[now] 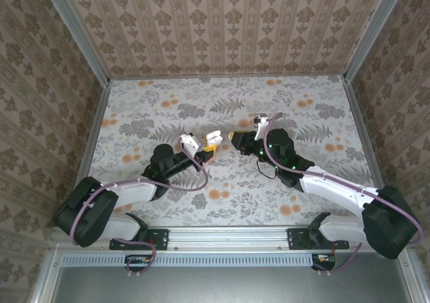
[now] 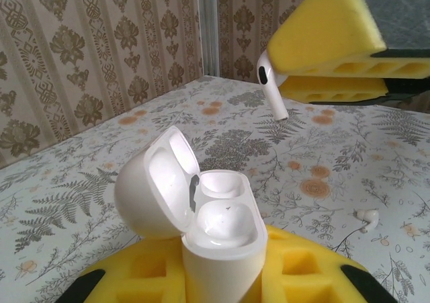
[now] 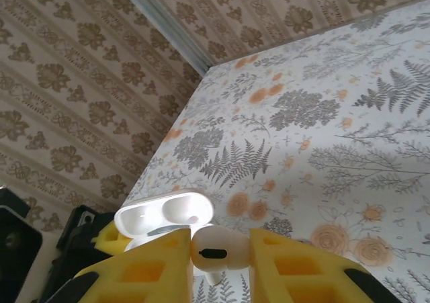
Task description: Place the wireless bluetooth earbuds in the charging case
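Above table [image 1: 168,95], open case [image 2: 215,242] gripped, white earbud [image 2: 267,81] pinched nearby

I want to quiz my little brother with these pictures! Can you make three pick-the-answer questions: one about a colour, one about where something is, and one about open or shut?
1. What colour is the case?
A. blue
B. white
C. black

2. Where is the loose earbud?
A. on the table
B. inside the case
C. stuck on the wall

3. How is the case's lid?
A. shut
B. gone
C. open

Answers:
1 B: the case held in the left gripper is plain white.
2 A: it lies on the flowery table, apart from the case, while the right gripper pinches the other earbud.
3 C: the lid is tipped back, so the inside shows.
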Tool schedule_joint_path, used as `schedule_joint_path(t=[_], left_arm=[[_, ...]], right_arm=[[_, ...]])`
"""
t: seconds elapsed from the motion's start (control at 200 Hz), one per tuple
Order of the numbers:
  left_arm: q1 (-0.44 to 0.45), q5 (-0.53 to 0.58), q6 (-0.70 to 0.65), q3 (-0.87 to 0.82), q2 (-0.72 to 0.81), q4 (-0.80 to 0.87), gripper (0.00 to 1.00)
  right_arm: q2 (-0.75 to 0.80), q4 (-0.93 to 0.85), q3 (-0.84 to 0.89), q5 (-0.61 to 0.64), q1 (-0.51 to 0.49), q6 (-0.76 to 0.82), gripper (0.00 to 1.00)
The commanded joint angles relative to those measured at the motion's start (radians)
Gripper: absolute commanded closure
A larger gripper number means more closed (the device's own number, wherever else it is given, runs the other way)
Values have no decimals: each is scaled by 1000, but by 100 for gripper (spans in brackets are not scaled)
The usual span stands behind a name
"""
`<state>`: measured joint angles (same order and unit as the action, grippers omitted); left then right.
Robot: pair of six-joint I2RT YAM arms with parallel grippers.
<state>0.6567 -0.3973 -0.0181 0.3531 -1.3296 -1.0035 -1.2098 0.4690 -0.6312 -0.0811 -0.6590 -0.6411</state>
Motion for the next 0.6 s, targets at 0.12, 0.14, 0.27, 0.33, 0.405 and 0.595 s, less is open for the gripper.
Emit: schedule_joint_path(t=[0.12,0.14,0.27,0.33,0.405,0.595], left_arm=[[10,-31,24,38,17,-47,89],[11,-31,25,38,17,-48,89],[12,-31,29,41,21,-48,89],[12,-26,33,40,22,-47,90],[12,-22,33,40,25,-48,89],[12,-18,42,39,30,-46,89]], right_arm=[[5,59,-48,29,-45,50,74],[3,61,-51,28,-48,51,74],[-15,68,-69,28,-63,55,74],[-27,75,-77,29,-70,57,74],[-42,83,-86,27,-77,56,74],[-91,94,-120,13,-89,52,74]])
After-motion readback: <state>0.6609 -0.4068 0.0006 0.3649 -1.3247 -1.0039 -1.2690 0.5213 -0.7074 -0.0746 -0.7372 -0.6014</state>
